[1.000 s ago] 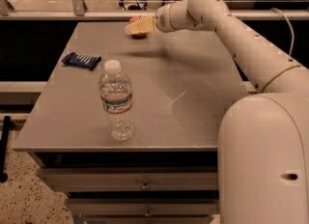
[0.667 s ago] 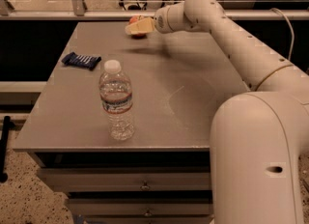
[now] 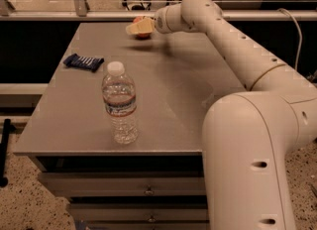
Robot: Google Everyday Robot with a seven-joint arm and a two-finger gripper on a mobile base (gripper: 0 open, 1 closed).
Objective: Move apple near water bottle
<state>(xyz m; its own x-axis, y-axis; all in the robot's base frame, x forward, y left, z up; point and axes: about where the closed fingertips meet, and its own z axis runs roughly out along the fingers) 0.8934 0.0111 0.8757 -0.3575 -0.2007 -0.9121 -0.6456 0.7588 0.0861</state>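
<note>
At the grey table's [image 3: 188,100] twelve o'clock edge, the cream gripper [image 3: 140,27] is at a round red apple [image 3: 143,35], jaws still open. At six o'clock, well apart, a clear plastic water bottle [image 3: 119,103] is standing; swinging in carelessly could topple it.

- The water bottle [image 3: 119,102] stands upright on the counter [image 3: 188,105], near the front edge and left of the middle.
- A small packet [image 3: 83,62] lies behind and to the left of the water bottle, by the left edge.
- The apple [image 3: 144,34] is at the far end, well apart from the water bottle.
- The pincer [image 3: 140,27] is at the apple, reaching in from the right.
</note>
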